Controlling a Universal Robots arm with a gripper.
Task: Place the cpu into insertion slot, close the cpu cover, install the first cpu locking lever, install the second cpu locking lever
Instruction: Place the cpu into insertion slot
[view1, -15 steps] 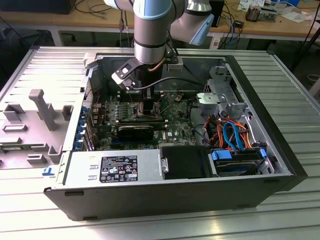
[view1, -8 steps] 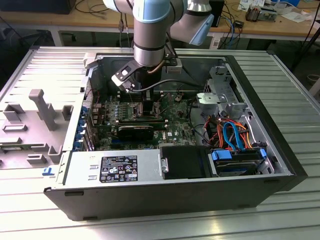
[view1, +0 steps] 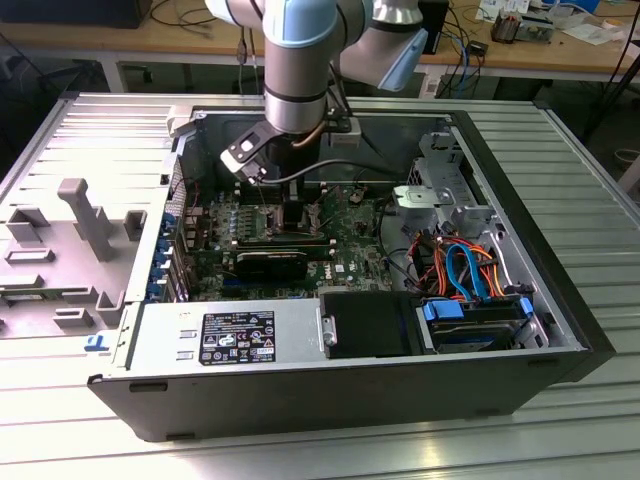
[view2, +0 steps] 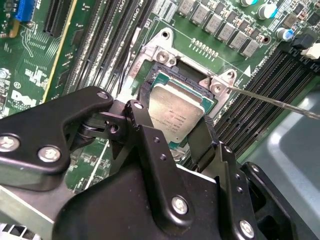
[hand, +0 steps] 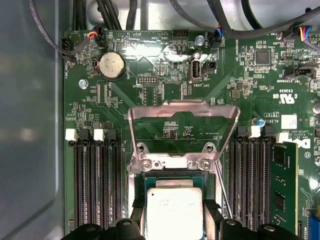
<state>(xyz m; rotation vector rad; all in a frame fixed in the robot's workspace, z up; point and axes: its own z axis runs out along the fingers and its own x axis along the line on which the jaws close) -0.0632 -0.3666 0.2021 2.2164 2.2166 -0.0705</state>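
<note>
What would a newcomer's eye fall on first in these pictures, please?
The grey and blue robot arm reaching down into the open computer case dominates the exterior view. In the second wrist view its black gripper clasps the silver cpu at the insertion slot. The first wrist view shows the cpu cover standing open.

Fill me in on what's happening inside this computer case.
The robot arm's black hand is low over the green motherboard, straddling the small silver-grey square cpu, which sits at the dark square insertion slot. The thin silvery framed cpu cover stands hinged open beyond it, so nothing is closed or locked yet.
</note>
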